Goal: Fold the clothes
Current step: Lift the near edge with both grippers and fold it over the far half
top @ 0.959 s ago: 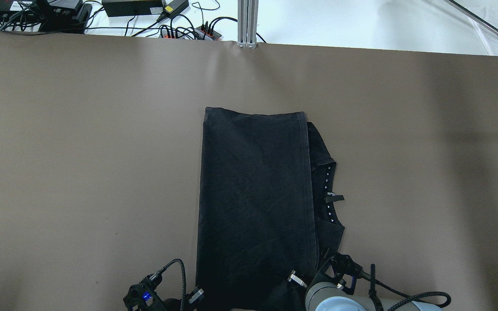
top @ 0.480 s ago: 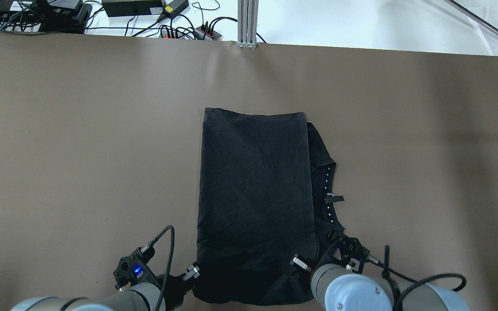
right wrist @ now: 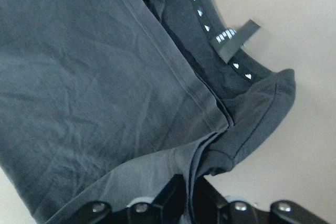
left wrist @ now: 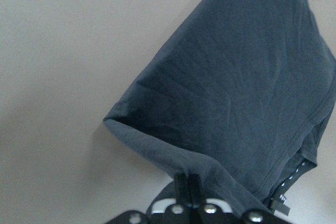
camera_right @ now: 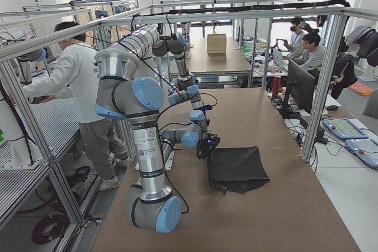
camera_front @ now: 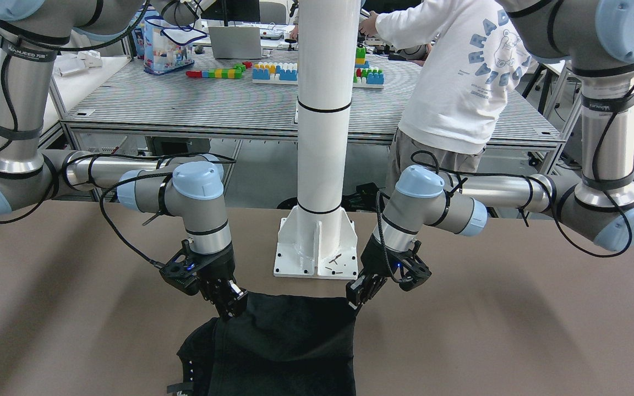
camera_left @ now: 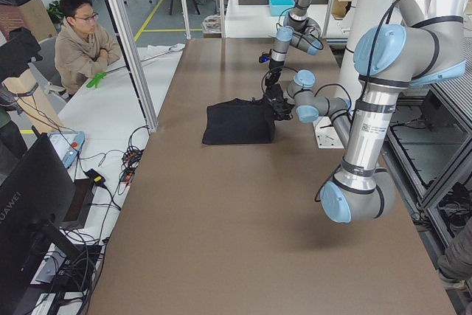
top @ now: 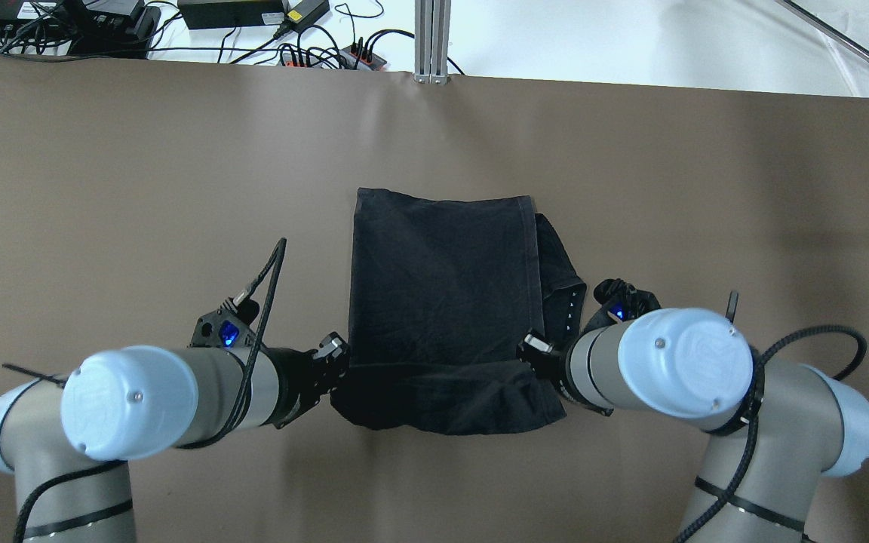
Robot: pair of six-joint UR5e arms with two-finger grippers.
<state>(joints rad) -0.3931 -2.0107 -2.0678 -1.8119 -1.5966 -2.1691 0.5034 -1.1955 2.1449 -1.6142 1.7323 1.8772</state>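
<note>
On the brown table (top: 140, 188) the black garment (top: 442, 286) lay centred, its near end lifted and doubled over towards the far hem. The left gripper (top: 335, 353) and right gripper (top: 534, 347) each pinched one near corner. A clean fold would need them to travel level and together, edge taut, landing it square on that hem without dragging the collar label (right wrist: 234, 39) at its right edge.

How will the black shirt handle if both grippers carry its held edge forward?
Probably floppy: the black shirt sags in a slack fold between the left gripper and right gripper. Likely light, since two corner pinches lift it. The collar layer may shift, as it sticks out past the folded edge.
</note>
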